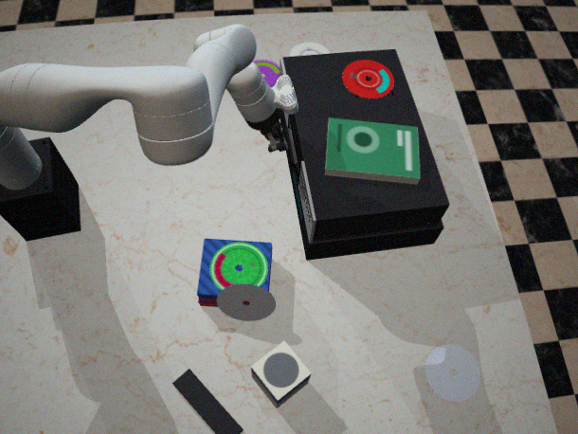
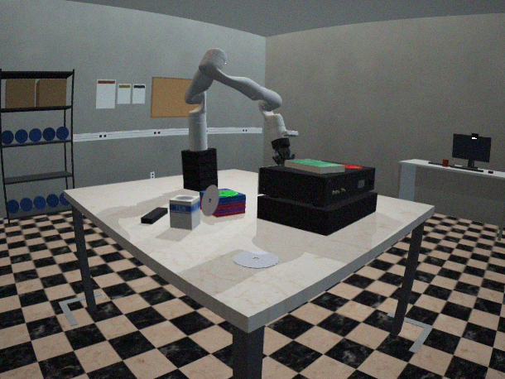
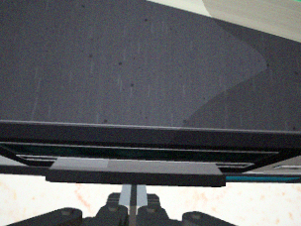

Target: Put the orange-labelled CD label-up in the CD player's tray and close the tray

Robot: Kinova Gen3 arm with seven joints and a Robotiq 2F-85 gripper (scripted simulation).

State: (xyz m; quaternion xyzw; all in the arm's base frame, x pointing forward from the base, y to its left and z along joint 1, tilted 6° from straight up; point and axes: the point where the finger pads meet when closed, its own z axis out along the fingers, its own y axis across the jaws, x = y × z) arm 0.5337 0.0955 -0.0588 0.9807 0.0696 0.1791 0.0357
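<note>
The black CD player [image 1: 313, 95] [image 2: 315, 182] [image 3: 124, 64] stands on the table at the back right. Its tray [image 3: 134, 170] is pushed almost fully in; only the front lip shows in the wrist view, sticking out a little from the front face. The orange-labelled CD is hidden from every view. My gripper [image 1: 279, 142] [image 2: 281, 159] [image 3: 134, 200] is shut and empty, with its fingertips right at the tray's front lip on the player's left side.
A red CD [image 1: 366, 81] and a green case [image 1: 371, 149] lie on the player's top. A purple CD [image 1: 267, 70] and a white CD [image 1: 309, 48] lie behind it. Further forward are a case stack [image 1: 238, 267], a leaning grey disc [image 1: 246, 301], a white box [image 1: 280, 371], a black bar [image 1: 207, 402] and a pale CD [image 1: 448, 373].
</note>
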